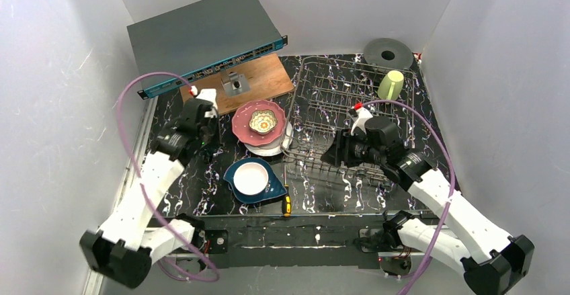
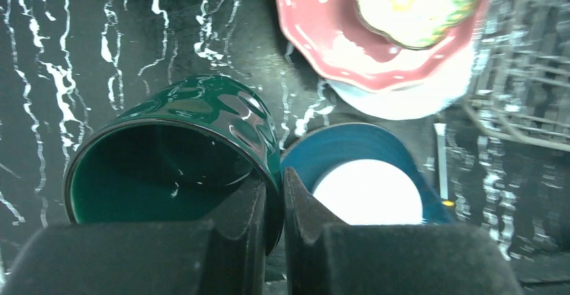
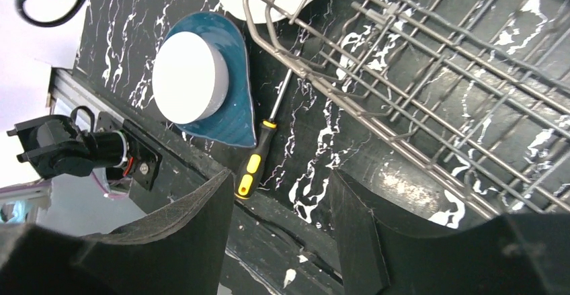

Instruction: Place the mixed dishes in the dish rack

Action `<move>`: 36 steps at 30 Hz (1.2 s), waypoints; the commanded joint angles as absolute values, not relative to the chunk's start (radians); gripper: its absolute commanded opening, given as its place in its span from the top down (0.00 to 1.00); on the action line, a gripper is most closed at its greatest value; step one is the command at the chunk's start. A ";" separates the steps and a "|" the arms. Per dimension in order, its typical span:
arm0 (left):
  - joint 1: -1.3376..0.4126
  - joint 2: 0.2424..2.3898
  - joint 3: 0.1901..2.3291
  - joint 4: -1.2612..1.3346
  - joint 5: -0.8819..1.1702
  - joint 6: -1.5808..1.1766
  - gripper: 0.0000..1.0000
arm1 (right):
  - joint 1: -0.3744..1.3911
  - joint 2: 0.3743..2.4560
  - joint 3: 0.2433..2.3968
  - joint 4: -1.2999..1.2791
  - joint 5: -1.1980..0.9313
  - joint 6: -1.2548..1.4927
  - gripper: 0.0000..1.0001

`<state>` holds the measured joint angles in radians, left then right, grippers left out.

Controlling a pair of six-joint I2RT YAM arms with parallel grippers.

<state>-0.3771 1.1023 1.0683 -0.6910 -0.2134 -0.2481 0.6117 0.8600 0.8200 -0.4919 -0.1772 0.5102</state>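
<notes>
Left gripper [image 2: 272, 201] is pinched tight on the wall of the dark teal mug [image 2: 201, 113], one finger inside the rim and one outside, just left of the dark blue plate [image 1: 269, 189] with the white bowl [image 1: 251, 178] on it. Right gripper [image 3: 282, 194] hangs half spread and empty over the near edge of the dish rack [image 1: 336, 100]. The pale yellow-green mug [image 1: 391, 85] sits in the rack's far right corner. The small flower dish [image 1: 263, 121] sits on the pink plate [image 1: 243, 121], on the table beside the rack.

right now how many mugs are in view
2: the pale yellow-green mug at the dish rack's far right corner, and the dark teal mug, its wall pinched in the left pincer.
</notes>
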 commanded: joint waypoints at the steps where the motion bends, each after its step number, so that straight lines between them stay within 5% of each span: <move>1: -0.374 0.933 1.066 -0.759 -0.063 -0.370 1.00 | 0.655 0.900 0.819 -0.393 -0.207 0.541 0.38; 11: -0.373 0.681 0.914 -0.497 0.339 -0.674 1.00 | 0.846 1.019 0.846 -0.300 -0.184 0.616 0.39; 18: -0.374 0.643 0.708 0.001 0.558 -1.011 1.00 | 0.958 1.040 0.846 -0.188 -0.197 0.656 0.38; 23: -0.374 0.647 0.576 0.373 0.598 -1.237 1.00 | 0.970 0.991 0.767 0.017 -0.291 0.710 0.37; 36: -0.374 0.577 0.411 0.731 0.511 -1.507 1.00 | 0.985 0.974 0.736 0.336 -0.379 0.777 0.33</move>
<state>-0.3752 0.6159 0.4450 0.4793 0.5377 -1.3758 0.9775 0.9520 0.7055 0.1780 -0.3298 0.7444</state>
